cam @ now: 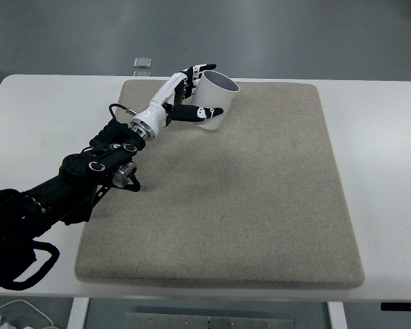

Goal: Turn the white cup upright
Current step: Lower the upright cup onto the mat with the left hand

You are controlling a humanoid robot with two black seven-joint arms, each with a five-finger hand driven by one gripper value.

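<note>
A white cup (216,96) is held over the far edge of the beige mat (260,192), its open mouth facing up and tilted slightly to the right. My left hand (193,92) is wrapped around the cup's left side, with the thumb (198,112) across the front wall and the fingers (195,70) curled behind the rim. The black left arm (89,171) reaches in from the lower left corner. The right arm does not show.
The mat lies on a white table (48,116). A small silvery flat object (143,63) sits at the table's far edge, just behind the hand. Cables show at the bottom left under the table edge.
</note>
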